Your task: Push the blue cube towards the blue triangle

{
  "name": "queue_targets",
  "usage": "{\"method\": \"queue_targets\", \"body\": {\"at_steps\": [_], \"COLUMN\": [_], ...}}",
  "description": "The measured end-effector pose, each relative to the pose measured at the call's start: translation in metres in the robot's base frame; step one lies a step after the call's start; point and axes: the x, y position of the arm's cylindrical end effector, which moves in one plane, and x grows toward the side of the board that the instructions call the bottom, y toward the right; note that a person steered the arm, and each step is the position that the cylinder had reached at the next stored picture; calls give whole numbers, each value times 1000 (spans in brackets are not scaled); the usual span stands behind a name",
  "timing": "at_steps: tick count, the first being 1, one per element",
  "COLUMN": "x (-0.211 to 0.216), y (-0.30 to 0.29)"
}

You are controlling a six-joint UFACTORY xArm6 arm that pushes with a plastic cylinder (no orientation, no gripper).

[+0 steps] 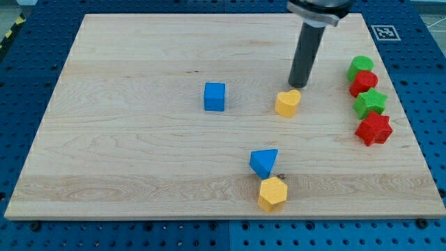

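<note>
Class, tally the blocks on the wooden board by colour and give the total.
Blue: 2, cube and triangle
Yellow: 2
Green: 2
Red: 2
Total: 8

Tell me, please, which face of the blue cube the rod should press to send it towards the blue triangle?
Press the blue cube on its upper-left face, coming from the view's top left, since the blue triangle lies to its lower right. My tip now sits right of the cube, by the yellow heart-shaped block.

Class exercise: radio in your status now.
My tip just above yellow heart, right of blue cube. Blue triangle lower right of cube. Path clear.
</note>
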Motion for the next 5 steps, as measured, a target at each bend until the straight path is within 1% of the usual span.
{"method": "queue_targets", "body": {"at_steps": [3, 4, 5], "x": [20, 17, -40], "y": [-74, -76, -72]}}
